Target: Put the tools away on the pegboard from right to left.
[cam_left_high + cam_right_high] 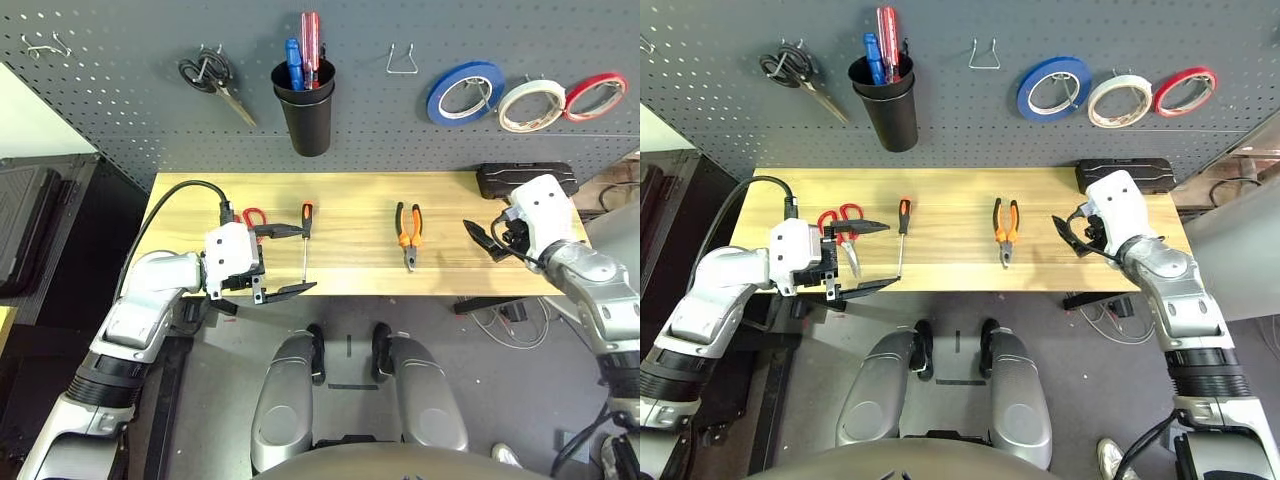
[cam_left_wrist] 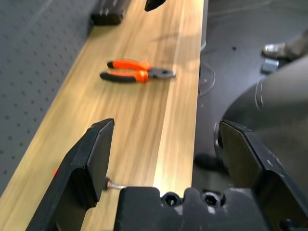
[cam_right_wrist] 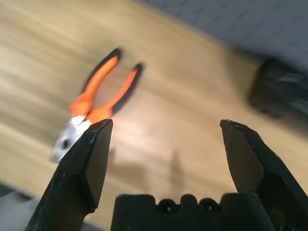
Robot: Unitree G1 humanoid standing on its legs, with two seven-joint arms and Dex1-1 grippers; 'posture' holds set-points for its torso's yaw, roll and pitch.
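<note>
Orange-and-black handles splayed, metal nose toward the robot: pliers [image 1: 409,238] flat on the table [image 1: 350,265], between both grippers. Farther left, a slim screwdriver [image 1: 306,235], then red-handled scissors [image 1: 845,232]. White tape roll [image 1: 531,106] on the pegboard [image 1: 400,140]. Left gripper [image 2: 166,125] and right gripper [image 3: 166,122] spread wide, empty.

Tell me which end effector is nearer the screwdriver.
Left. The left end effector is open right beside the screwdriver; the right end effector is off to the robot's right, beyond the pliers.
</note>
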